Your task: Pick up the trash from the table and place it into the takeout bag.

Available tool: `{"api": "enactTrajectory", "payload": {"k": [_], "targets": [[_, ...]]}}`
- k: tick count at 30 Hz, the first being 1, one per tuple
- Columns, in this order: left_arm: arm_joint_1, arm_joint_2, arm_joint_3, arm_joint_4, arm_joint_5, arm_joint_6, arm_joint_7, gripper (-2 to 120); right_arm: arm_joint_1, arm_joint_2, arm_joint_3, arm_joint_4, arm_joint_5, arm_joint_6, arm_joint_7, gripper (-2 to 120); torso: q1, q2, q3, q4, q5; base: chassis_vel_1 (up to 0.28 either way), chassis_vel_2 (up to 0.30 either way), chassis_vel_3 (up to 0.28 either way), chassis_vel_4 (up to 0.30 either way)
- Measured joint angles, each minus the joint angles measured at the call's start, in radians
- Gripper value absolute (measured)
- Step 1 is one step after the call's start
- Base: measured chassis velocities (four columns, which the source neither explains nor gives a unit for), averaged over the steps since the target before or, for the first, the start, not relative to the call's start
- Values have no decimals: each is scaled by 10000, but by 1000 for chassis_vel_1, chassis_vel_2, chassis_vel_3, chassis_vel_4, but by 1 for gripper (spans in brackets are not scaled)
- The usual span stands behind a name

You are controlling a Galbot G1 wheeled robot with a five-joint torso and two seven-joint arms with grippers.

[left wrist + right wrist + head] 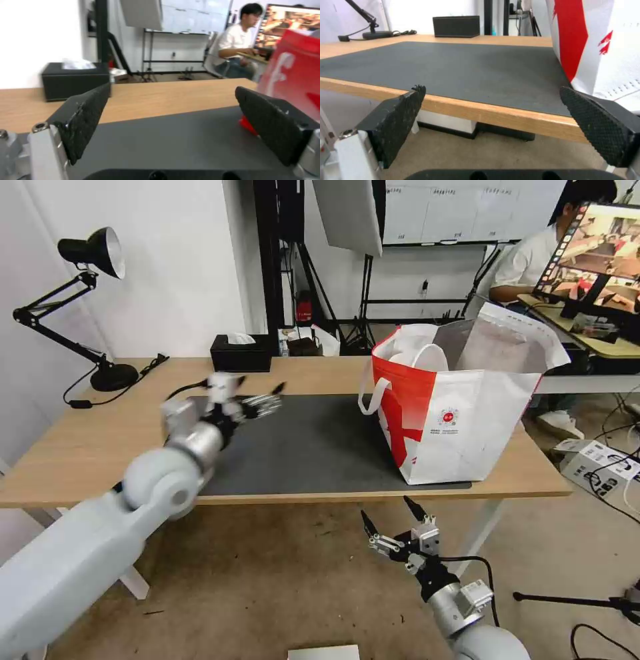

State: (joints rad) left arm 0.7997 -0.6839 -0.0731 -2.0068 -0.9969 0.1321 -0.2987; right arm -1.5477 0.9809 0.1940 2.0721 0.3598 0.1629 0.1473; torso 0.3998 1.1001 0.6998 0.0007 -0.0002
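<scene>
Left gripper [261,392] hovers well above the far-left part of the dark mat [313,447], jaws spread wide, nothing between the pads. Seen from the left wrist, 2 black textured pads frame bare mat and wood beyond.

Right gripper [392,519] hangs slightly above and in front of the table [87,447] edge, jaws also wide and empty. From the right wrist the table's front lip runs across between the pads, at about their level.

Takeout bag [460,407] stands upright on the mat's right end, mouth open, foil lining visible, 1 loop handle drooping on its red side. It lies ahead and to the right of the left jaws, with a clear stretch of mat between. For the right jaws it lies forward, slightly right, nearer than it is to the left ones.

Trash: none visible on the mat or on bare wood. A white rounded shape sits inside the bag mouth; cannot tell what it is. Judgement: the clearing looks done or nearly so.

Surroundings: black tissue box [241,352] at the far edge, beyond the left jaws and slightly left; not trash. Desk lamp [80,307] at the far-left corner, well apart. Judgement: nothing blocks the left jaws' line to the bag; the table edge does not block the right jaws from anything on top.
</scene>
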Motion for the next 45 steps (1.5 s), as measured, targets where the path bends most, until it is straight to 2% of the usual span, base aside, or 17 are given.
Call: {"api": "enactTrajectory", "payload": {"k": [5, 8, 9, 11, 12, 15, 18, 20, 25, 28, 36, 45], "targets": [[335, -123, -170, 60, 360, -405, 5, 100, 0, 0, 0, 0, 0, 0, 0, 100, 1, 0, 1, -11, 3, 0, 0, 0, 0], [1473, -443, -922, -87, 1572, -981, -424, 100, 0, 0, 0, 0, 0, 0, 0, 100, 2, 0, 1, -9, 4, 0, 0, 0, 0], [1473, -443, -922, -87, 1572, -981, -424, 100, 0, 0, 0, 0, 0, 0, 0, 100, 2, 0, 1, -9, 4, 0, 0, 0, 0], [2469, -754, -1667, -243, 2373, -1188, -641, 100, 0, 1, 0, 0, 0, 0, 1, 100, 2, 0, 0, -8, 0, 0, 0, 0, 0], [2469, -754, -1667, -243, 2373, -1188, -641, 100, 0, 1, 0, 0, 0, 0, 1, 100, 2, 0, 0, -8, 0, 0, 0, 0, 0], [3989, -1324, -2730, -443, 3645, -1471, -894, 100, 0, 0, 0, 0, 0, 0, 0, 100, 2, -1, 1, -7, 3, 0, 0, 0, 0], [4828, -1679, -3176, -506, 4154, -1626, -966, 100, 0, 0, 0, 0, 0, 0, 0, 100, 1, 0, 0, -7, 3, 0, 0, 0, 0], [5822, -2232, -3677, -540, 4723, -1854, -1004, 100, 0, 0, 0, 0, 0, 0, 0, 100, 1, 0, 0, -6, 2, 0, 0, 0, 0], [6673, -2817, -4127, -582, 5214, -2044, -1040, 100, 0, 0, -1, 0, 0, 0, 1, 100, 1, 0, 1, -6, 2, 0, 0, 0, 0], [7595, -3376, -4580, -705, 5420, -2205, -986, 100, 0, 0, -1, 0, 0, 0, 0, 100, 1, 0, 1, -6, 2, 0, 0, 0, 0], [8403, -4082, -4738, -743, 5414, -2493, -633, 100, 0, 0, -1, 0, 0, 0, 0, 100, 1, -1, 1, -7, 4, 0, 0, 0, 0], [8598, -4339, -4557, -578, 5626, -2702, -489, 100, 0, 0, 0, 0, 0, 0, 0, 100, 1, -1, 1, -8, 3, 0, 0, 0, 0]]}}
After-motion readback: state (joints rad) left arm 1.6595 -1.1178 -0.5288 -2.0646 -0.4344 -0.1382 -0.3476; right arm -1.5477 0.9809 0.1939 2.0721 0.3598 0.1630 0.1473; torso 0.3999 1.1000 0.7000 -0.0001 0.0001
